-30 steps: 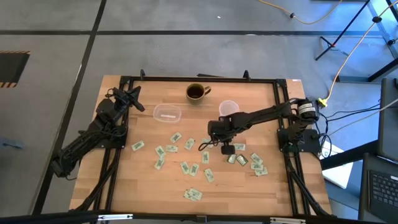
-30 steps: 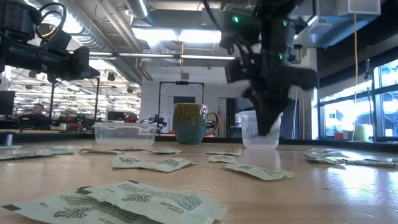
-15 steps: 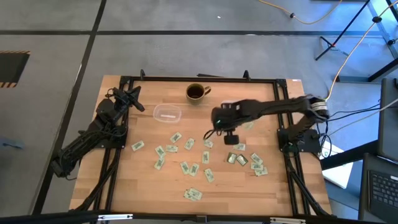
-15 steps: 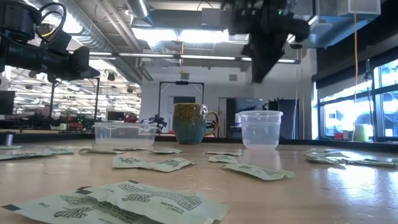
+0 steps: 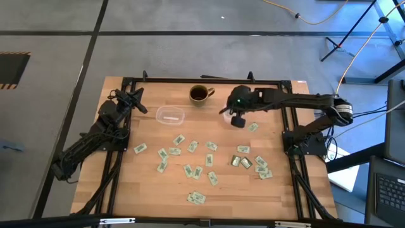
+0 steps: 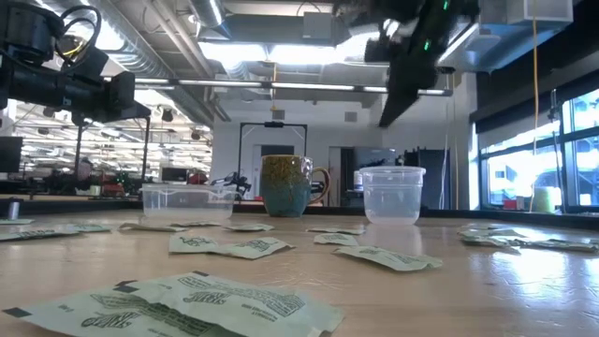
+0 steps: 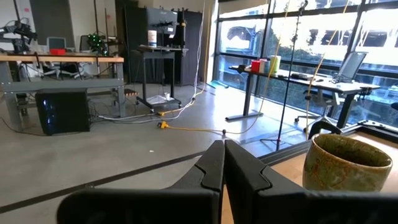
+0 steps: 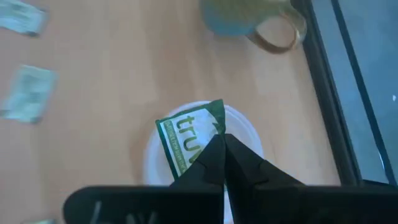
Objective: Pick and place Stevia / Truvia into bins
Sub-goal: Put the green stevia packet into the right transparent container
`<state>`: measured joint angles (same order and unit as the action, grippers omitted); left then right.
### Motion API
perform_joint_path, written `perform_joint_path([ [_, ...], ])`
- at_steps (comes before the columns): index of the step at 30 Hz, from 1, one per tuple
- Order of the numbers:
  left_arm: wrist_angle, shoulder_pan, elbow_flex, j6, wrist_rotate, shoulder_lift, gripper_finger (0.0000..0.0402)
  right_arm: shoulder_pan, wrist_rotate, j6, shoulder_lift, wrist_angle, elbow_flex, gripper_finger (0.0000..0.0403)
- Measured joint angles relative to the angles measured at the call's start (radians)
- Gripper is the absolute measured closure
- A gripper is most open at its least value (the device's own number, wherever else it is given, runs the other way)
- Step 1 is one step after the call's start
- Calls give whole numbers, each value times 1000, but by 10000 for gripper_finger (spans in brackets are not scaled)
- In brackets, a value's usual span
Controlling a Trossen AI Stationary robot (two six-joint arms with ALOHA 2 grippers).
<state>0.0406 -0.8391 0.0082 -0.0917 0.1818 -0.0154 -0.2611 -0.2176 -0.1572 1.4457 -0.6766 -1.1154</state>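
Many pale green and white sachets (image 5: 193, 147) lie flat across the wooden table, several more near its right side (image 5: 253, 162). My right gripper (image 8: 219, 140) hangs high over the clear round cup (image 8: 249, 134), shut on one green "tru" sachet (image 8: 186, 140). From table height, this gripper (image 6: 386, 117) is well above the cup (image 6: 392, 195). The clear shallow tub (image 5: 170, 115) stands left of it. My left gripper (image 7: 222, 152) is shut and waits off the table's far left corner (image 5: 140, 104). My right gripper pinches the sachet between its two fingers at one corner of a short end (image 8: 216, 121). It comes from above, pointing down. The sachet is lifted clear and sticks out from the fingertips over the cup's mouth.
A dark green mug with a handle (image 5: 199, 94) stands near the far edge between tub and cup. A black frame (image 5: 288, 107) runs along the table's sides. Bare wood lies near the front left (image 5: 139, 190).
My right gripper has risen from among the sachets in the table's middle and swung toward the far edge. It now hangs over the round cup, carrying one sachet lifted clear of the table.
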Motion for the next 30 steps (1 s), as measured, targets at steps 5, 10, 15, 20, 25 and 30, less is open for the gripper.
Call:
perform_joint_path([
  [5,0,0,0,0,0,0,395,-48,10,-5,16,101,113,398],
  [10,0,0,0,0,0,0,395,-58,52,22,18,171,180,398],
  [15,0,0,0,0,0,0,395,-58,54,20,18,194,206,398],
  [20,0,0,0,0,0,0,395,-58,53,20,17,196,205,396],
  [25,0,0,0,0,0,0,396,-58,53,21,17,195,205,373],
  [30,0,0,0,0,0,0,396,-58,51,22,14,180,189,334],
])
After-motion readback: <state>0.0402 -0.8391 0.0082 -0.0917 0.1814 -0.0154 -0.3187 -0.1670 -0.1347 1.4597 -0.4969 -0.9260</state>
